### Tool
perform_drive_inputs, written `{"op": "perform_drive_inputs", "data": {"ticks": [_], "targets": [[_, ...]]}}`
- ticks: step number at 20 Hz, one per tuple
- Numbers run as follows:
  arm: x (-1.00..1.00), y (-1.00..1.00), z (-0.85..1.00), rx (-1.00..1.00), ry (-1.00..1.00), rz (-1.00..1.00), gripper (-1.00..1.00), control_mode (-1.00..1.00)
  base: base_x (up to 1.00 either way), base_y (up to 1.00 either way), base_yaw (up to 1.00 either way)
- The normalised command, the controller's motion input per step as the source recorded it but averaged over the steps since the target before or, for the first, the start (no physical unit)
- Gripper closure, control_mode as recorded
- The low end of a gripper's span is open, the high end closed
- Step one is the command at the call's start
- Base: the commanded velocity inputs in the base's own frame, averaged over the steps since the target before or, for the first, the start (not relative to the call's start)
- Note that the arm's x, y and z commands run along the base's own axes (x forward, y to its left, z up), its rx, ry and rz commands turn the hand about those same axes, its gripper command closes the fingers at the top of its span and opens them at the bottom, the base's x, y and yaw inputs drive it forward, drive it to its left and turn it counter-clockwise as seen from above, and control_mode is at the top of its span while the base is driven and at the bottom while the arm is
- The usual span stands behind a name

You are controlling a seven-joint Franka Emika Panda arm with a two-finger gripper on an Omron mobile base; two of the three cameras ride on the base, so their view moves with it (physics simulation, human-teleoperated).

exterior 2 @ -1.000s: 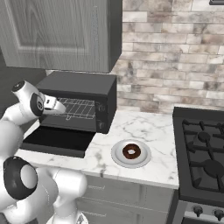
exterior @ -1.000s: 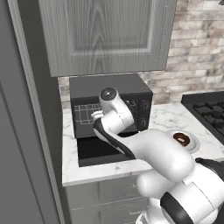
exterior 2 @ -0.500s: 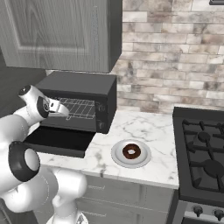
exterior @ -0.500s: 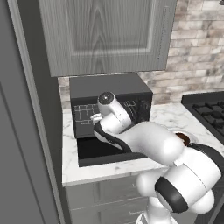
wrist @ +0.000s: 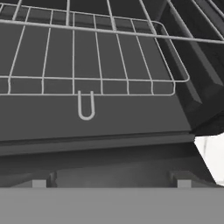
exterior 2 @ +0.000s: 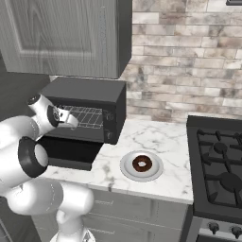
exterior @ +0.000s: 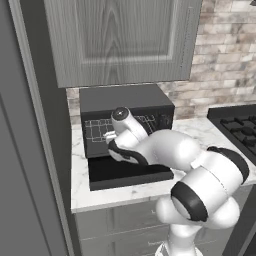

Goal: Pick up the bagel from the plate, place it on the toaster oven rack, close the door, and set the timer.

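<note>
From the left base view: white arm folded low in front of the toaster oven point(exterior: 125, 122), hand close to the open mouth, the door point(exterior: 127, 172) lying flat and open on the desk point(exterior: 80, 195) beneath the forearm. Risk here, as a judgement: a swing toward the food with the elbow this low could knock the lowered door or scrape the oven's front edge. From the right base view: the bagel point(exterior 2: 142, 163) sitting centred on the plate point(exterior 2: 126, 171), on the marble desk to the right of the oven and well apart from the gripper point(exterior 2: 72, 120), which hovers at the oven opening with jaws spread wide and nothing between them. Task barely begun, by the look of it; long sideways reach needed, and a small ring on a shallow plate likely to slide or tip under a careless pinch, or the plate itself to get nudged toward the stove point(exterior 2: 222, 175). From the hand view: the toaster oven rack point(wrist: 96, 65) close ahead, bare, wire grid with its small front loop, fingertips low at the bottom edge. Possible trouble: catching the loop or the front wire with an open fingertip on withdrawal, dragging the rack out of its slot; later, a bagel set too near the front edge fouling the door on closing.
</note>
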Motion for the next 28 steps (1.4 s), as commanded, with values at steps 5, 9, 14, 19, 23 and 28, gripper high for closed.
{"op": "perform_drive_inputs", "data": {"ticks": [5, 9, 14, 19, 23, 28], "targets": [[0.21, 0.00, -0.19, 0.00, 0.05, 0.00, -1.00, -1.00, 0.00, 0.00, 0.00], [0.13, 0.04, -0.14, 0.00, 0.03, 0.00, -1.00, -1.00, 0.00, 0.00, 0.00], [0.04, 0.11, -0.15, 0.00, 0.00, 0.00, -1.00, -1.00, 0.00, 0.00, 0.00], [0.02, 0.07, -0.14, 0.00, 0.00, 0.00, -1.00, -1.00, 0.00, 0.00, 0.00], [0.08, 0.00, -0.07, 0.00, 0.00, 0.00, -1.00, -1.00, 0.00, 0.00, 0.00], [0.16, 0.00, -0.02, 0.00, 0.00, 0.00, -1.00, -1.00, 0.00, 0.00, 0.00]]}}
